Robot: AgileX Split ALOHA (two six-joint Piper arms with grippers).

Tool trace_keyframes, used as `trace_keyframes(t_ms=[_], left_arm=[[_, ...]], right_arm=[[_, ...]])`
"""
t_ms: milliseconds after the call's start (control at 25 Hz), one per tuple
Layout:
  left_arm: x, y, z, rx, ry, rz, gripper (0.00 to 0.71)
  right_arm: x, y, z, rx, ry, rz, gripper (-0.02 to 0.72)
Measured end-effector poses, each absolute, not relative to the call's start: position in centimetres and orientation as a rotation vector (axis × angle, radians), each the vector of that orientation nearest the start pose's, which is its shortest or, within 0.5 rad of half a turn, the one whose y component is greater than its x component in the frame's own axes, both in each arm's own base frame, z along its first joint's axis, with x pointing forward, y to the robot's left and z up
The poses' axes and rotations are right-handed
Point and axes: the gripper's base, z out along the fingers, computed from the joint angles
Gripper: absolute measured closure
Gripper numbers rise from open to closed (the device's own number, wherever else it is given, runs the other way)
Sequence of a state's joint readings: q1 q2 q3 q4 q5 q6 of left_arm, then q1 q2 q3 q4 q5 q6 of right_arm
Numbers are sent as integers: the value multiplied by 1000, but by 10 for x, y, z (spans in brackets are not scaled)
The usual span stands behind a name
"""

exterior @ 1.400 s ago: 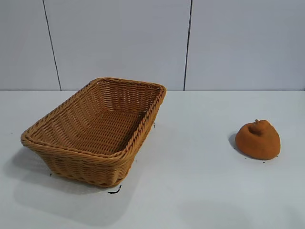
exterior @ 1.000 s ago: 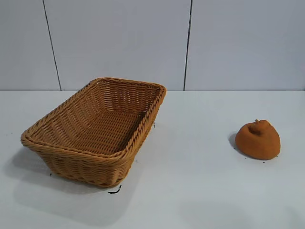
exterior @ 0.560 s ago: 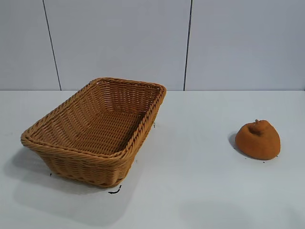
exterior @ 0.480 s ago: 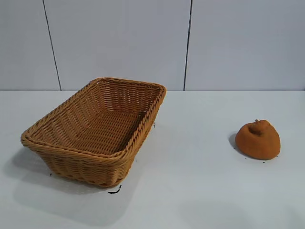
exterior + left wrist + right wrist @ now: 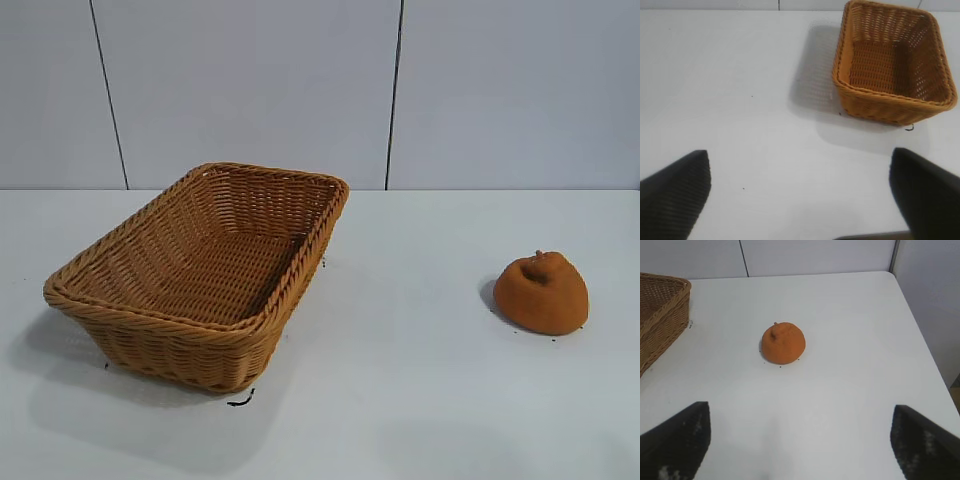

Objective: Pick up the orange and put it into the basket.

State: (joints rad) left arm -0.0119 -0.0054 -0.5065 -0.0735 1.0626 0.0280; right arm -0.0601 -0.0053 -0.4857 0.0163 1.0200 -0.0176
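Note:
The orange [image 5: 541,293] is a dull-orange lumpy mound with a stem nub, resting on the white table at the right. In the right wrist view the orange [image 5: 783,343] lies ahead of my right gripper [image 5: 801,412], well apart from it; that gripper is open with only bare table between its black fingers [image 5: 680,440]. The tan wicker basket [image 5: 200,268] stands at the left with nothing in it. In the left wrist view the basket [image 5: 892,65] is ahead and off to one side of my open left gripper [image 5: 800,157]. Neither arm shows in the exterior view.
The white table [image 5: 400,380] runs back to a grey panelled wall [image 5: 400,90]. The right wrist view shows the table's edge [image 5: 925,345] a short way beyond the orange. A small black mark [image 5: 240,401] lies by the basket's near corner.

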Motion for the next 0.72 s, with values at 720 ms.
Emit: trace_keyframes(t_ms=[720], left_arm=[[137,-7,366,42,2243,-68,14]], right_arm=[[-2,1,277,43,2012,-30,29]])
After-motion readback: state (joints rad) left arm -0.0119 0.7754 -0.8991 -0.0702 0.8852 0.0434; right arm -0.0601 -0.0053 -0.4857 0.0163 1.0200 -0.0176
